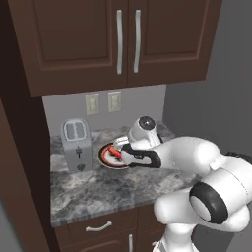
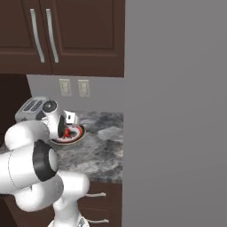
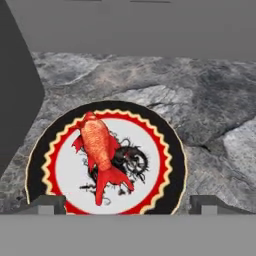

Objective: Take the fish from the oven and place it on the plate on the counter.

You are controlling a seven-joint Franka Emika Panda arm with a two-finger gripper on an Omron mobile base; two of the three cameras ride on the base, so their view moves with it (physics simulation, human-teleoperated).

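Spread wide, the gripper (image 3: pixel 125 202) hovered over the fish (image 3: pixel 101 155), which lay on the plate (image 3: pixel 170 145) near the counter's (image 3: pixel 210 100) back edge.

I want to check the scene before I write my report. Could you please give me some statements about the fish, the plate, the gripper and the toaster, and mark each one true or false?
1. The fish lies on the plate. True.
2. The gripper is shut on the fish. False: its fingers stand wide apart and the fish lies free between them.
3. The plate rests on the counter. True.
4. The toaster stands on top of the plate. False: it stands beside the plate on the counter.
5. The upper cabinet doors are open. False: both are closed.
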